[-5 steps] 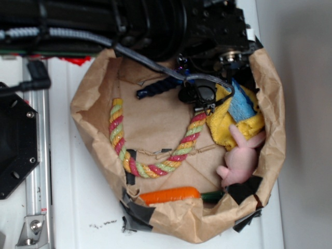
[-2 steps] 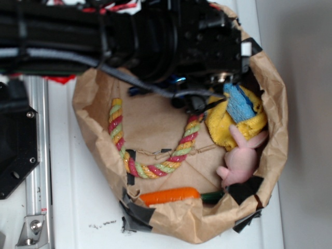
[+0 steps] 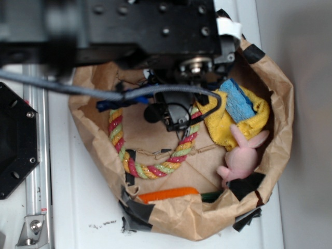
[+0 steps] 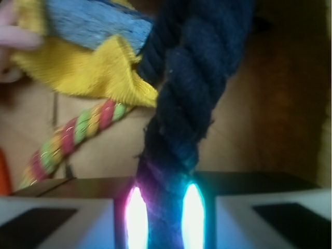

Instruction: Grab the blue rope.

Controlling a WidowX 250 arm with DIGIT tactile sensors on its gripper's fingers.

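A white tabletop (image 3: 83, 207) fills the exterior view, scuffed with small dark specks near its lower edge. A grey aluminium rail (image 3: 36, 171) with a bolted bracket runs along the left edge, beside a black octagonal plate (image 3: 15, 140). Past the right edge lies a plain grey surface (image 3: 306, 124), evenly lit.

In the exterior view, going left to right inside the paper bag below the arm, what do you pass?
Multicoloured rope → tool, holding the blue rope → yellow cloth → pink plush bunny.
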